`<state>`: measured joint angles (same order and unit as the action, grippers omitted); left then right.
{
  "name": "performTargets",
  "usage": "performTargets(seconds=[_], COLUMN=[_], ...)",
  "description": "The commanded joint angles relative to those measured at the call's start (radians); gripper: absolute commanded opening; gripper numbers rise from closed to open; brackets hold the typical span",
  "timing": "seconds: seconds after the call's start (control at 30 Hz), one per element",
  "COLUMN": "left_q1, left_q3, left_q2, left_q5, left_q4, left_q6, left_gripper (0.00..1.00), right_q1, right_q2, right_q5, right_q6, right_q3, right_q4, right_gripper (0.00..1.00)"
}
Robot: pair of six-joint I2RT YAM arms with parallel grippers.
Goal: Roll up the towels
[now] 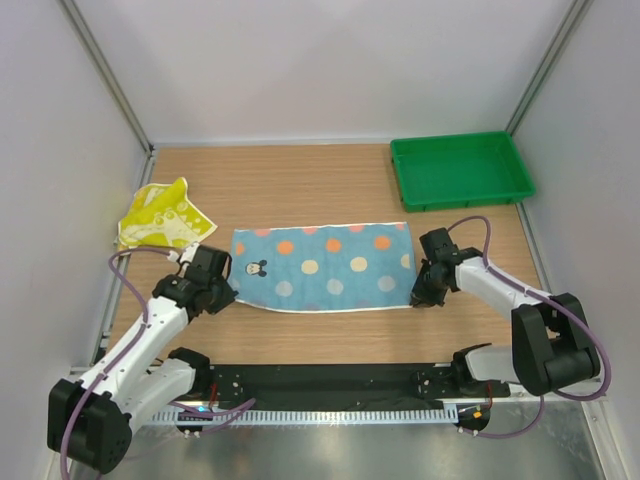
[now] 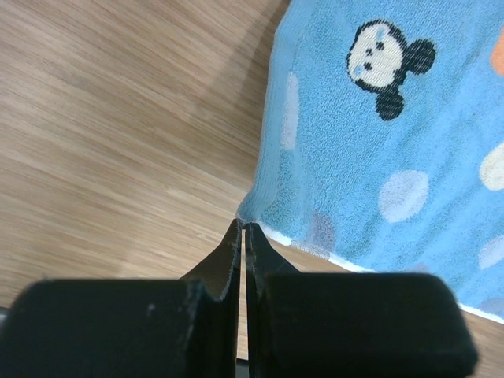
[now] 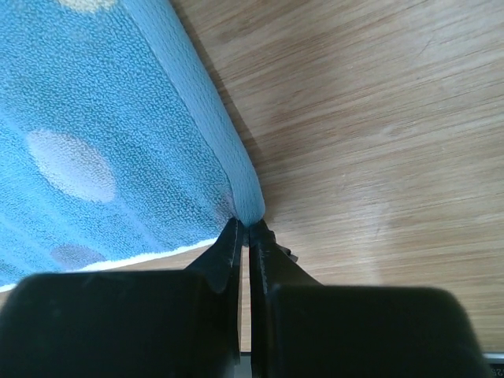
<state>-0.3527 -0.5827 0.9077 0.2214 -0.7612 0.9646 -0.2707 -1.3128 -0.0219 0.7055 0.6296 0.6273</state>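
L claw [image 2: 243, 228] is pressed together, tips right at the near-L corner of the blue towel [image 1: 320, 265]. R claw [image 3: 246, 228] is the same at the near-R corner. The towel lies flat between my two claws, dots up, except for the near-L corner, which is lifted at my L claw. The yellow towel [image 1: 160, 215] sits crumpled beyond and outboard of my L claw, well apart from it.

To do this step well, I reckon: get a sure nip on both corners, lift only a little, carry the near edge over evenly w/ both claws in step, and keep the roll tight and straight.

Hard to tell: whether any cloth is actually between my R tips. Both wrist views show only a hairline slit, w/ the corner meeting it. My own fingers block the table just under them, and the towel's underside is hidden.
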Motion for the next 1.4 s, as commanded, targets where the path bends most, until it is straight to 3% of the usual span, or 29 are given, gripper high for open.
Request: performTargets(seconds=[0.0, 0.3, 0.6, 0.77, 0.93, 1.2, 1.37], left_q1=[0.004, 0.006, 0.003, 0.003, 0.003, 0.008, 0.046], left_q3=[-0.065, -0.147, -0.134, -0.189, -0.27, -0.351, -0.381], left_q2=[-0.004, -0.072, -0.213, -0.271, -0.211, 0.046, 0.121], left_q5=[0.038, 0.038, -0.063, -0.028, -0.005, -0.002, -0.005], left_q4=[-0.047, -0.179, -0.283, -0.349, -0.328, -0.244, -0.207], left_q6=[-0.001, 0.036, 0.121, 0.109, 0.039, -0.056, -0.092], left_gripper=[0.0, 0.0, 0.0, 0.0, 0.0, 0.0, 0.0], right_q1=[0.002, 0.002, 0.001, 0.002, 0.001, 0.004, 0.004], right_q2=[0.046, 0.216, 0.429, 0.495, 0.397, 0.123, -0.015], right_q5=[0.014, -0.016, 0.0, -0.012, -0.024, -0.01, -0.004], right_q6=[-0.012, 0.008, 0.065, 0.072, 0.035, -0.052, -0.069], right_q3=[0.004, 0.055, 0.074, 0.105, 0.163, 0.337, 0.436], right_q4=[0.005, 0.158, 0.363, 0.414, 0.374, 0.299, 0.262], right_gripper=[0.01, 0.01, 0.01, 0.01, 0.01, 0.01, 0.01])
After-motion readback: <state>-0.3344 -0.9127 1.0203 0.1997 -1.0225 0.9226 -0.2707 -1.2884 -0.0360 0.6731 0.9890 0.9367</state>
